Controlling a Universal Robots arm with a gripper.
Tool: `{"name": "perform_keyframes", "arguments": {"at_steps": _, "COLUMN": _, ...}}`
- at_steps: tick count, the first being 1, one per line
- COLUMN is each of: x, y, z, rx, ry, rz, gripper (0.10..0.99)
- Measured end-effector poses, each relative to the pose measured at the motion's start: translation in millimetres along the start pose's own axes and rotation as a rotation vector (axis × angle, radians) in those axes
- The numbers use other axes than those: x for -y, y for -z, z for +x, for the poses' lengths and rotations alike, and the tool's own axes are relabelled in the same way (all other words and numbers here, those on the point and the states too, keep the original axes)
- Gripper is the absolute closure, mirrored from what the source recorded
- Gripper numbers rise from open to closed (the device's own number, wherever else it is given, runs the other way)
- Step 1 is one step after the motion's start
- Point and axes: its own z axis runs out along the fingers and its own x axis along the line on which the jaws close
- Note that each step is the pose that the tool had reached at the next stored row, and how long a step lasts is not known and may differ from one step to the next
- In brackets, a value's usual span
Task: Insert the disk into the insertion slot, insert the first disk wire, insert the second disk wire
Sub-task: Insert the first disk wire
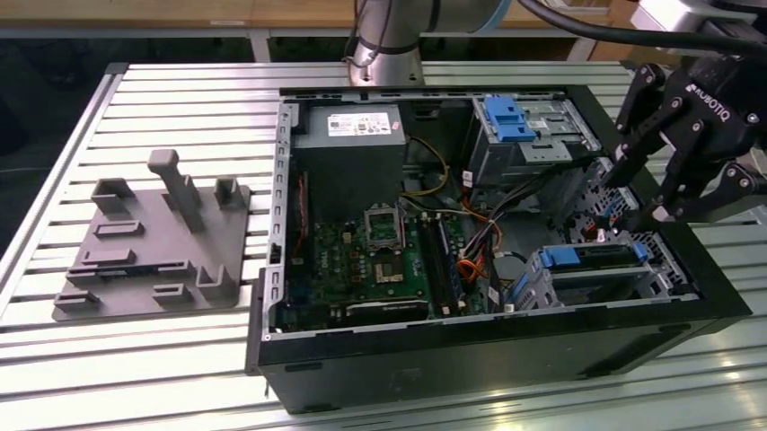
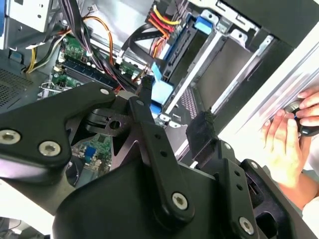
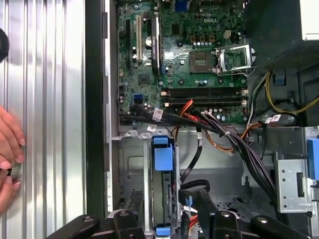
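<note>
The gripper (image 2: 174, 102) hangs over the open computer case (image 1: 480, 359), its fingers spread apart and holding nothing. The disk (image 3: 163, 164) sits in the insertion slot (image 3: 130, 169), mostly hidden, with only its blue handle plain to see. Dark wires (image 3: 234, 144) cross nearby. A person's hand (image 2: 289, 144), cut off at the edge, rests outside the case.

On the exterior view's left the counter (image 1: 180, 90) lies open along its far slats, while a grey fixture plate (image 1: 132, 260) with upright pegs sits there too. Inside the computer case (image 1: 480, 359), the freest room is above the motherboard (image 1: 359, 260). Toward the exterior view's right a cable bundle (image 1: 486, 238) crosses beside the insertion slot (image 1: 612, 285), itself filled by the disk (image 1: 599, 255); a taller drive cage (image 1: 545, 148) closes the far corner. A person's fingers (image 3: 10, 137) sit over the slats beside the case.
</note>
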Motion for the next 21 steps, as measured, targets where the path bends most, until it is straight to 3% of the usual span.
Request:
{"name": "perform_keyframes", "arguments": {"at_steps": 9, "x": 18.3, "y": -2.2, "z": -11.5, "rx": -0.0193, "ry": -0.001, "rz": -0.021, "gripper": 0.529}}
{"name": "perform_keyframes", "arguments": {"at_steps": 15, "x": 31.8, "y": -5.6, "z": -17.6, "rx": -0.0191, "ry": -0.007, "rz": -0.022, "gripper": 0.529}}
{"name": "perform_keyframes", "arguments": {"at_steps": 21, "x": 34.2, "y": -11.1, "z": -18.2, "rx": -0.0137, "ry": -0.076, "rz": -0.023, "gripper": 0.529}}
